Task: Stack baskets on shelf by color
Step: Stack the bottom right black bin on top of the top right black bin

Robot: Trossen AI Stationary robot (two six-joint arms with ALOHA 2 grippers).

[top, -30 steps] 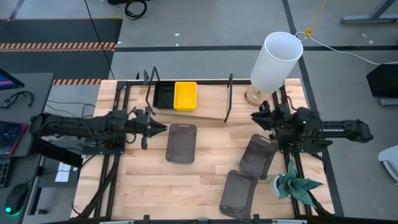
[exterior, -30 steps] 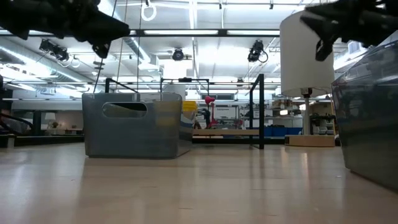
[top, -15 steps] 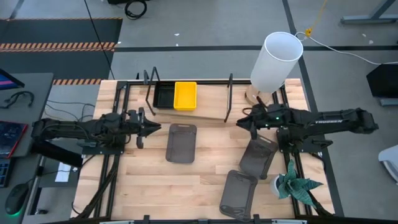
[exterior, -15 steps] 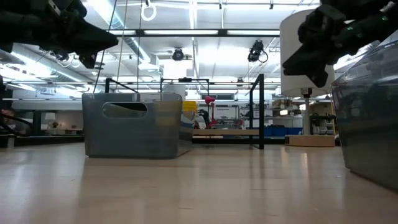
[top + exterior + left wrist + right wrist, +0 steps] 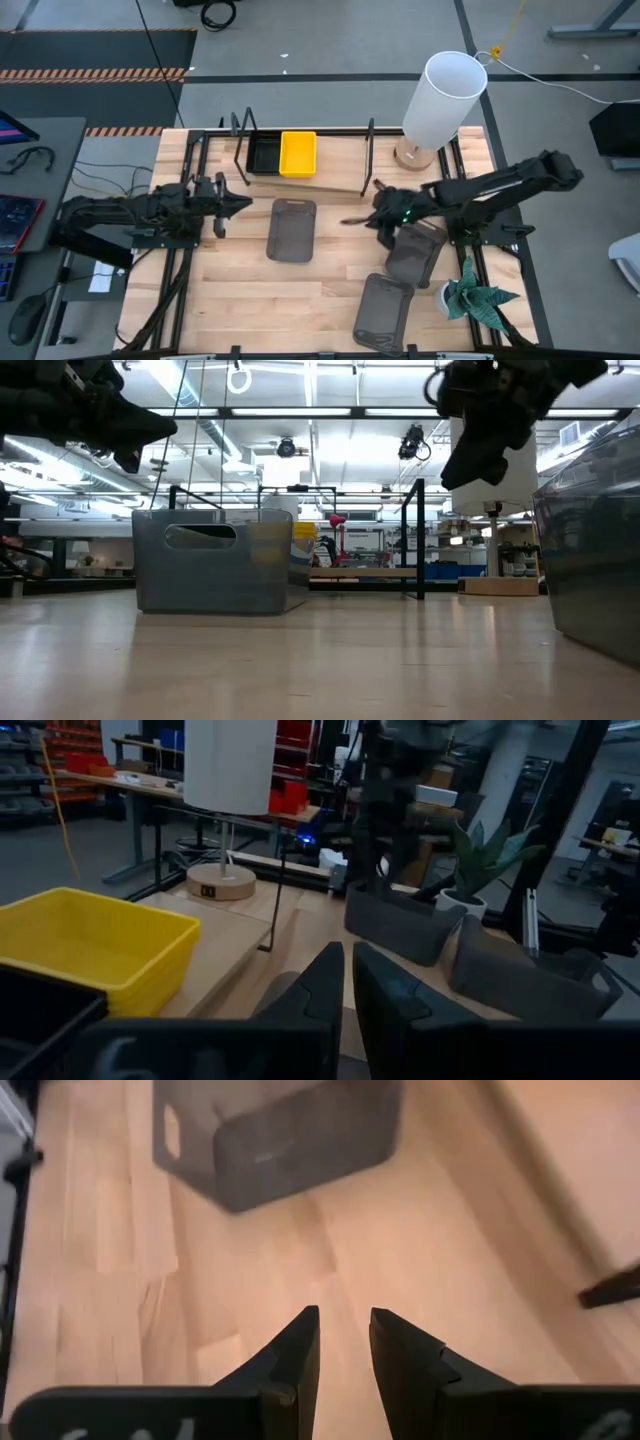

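Observation:
A dark grey basket (image 5: 291, 229) lies flat on the table's middle, also seen in the right wrist view (image 5: 280, 1140). Two more grey baskets (image 5: 415, 250) (image 5: 382, 310) lie toward the right and near edges. On the shelf (image 5: 340, 170) at the far side sit a black basket (image 5: 263, 155) and a yellow basket (image 5: 298, 153) side by side. My right gripper (image 5: 347, 220) hangs open above bare wood just right of the middle grey basket (image 5: 345, 1340). My left gripper (image 5: 243, 203) hovers shut to that basket's left (image 5: 347, 982).
A white lamp (image 5: 440, 100) stands at the far right corner and a small potted plant (image 5: 475, 295) at the right near edge. The shelf's black wire end frames (image 5: 368, 158) rise at its two ends. Bare wood shows near the table's front left.
My right gripper has swung from the table's right side toward the left and slightly nearer, reaching out low beside the middle grey basket and tipping downward. My left gripper has drawn back a little toward the table's left edge.

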